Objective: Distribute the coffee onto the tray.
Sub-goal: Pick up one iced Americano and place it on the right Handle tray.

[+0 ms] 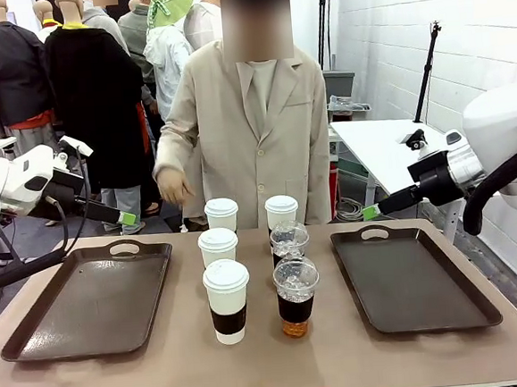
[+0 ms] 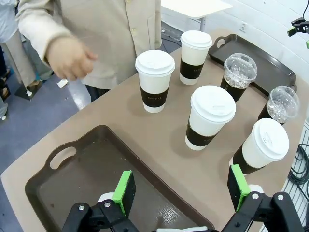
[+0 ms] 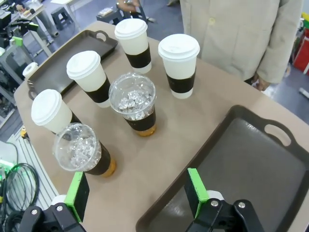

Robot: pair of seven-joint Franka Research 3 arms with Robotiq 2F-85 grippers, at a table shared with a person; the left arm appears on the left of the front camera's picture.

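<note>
- Four paper coffee cups [image 1: 228, 301], two iced coffee cups [image 1: 295, 296]; clustered mid-table between left tray [image 1: 88, 305] and right tray [image 1: 409, 280], seemingly staged within either arm's reach; none on a tray.
- Pincers: left gripper [image 2: 181, 188] over left tray's right edge; right gripper [image 3: 137, 193] over right tray's left edge; both spread wide, empty.
- Far iced cup half hidden behind the near one.

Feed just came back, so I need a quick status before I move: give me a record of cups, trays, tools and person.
paper cups: four, lidded, upright, between the trays
iced cups: two, dome-lidded, upright, beside the paper cups
left tray: no cup on it
right tray: no cup on it
left tool: open, holding nothing, in the air by the left tray
right tool: open, holding nothing, in the air by the right tray
person: at the far side, one hand raised, touching no cup
</note>
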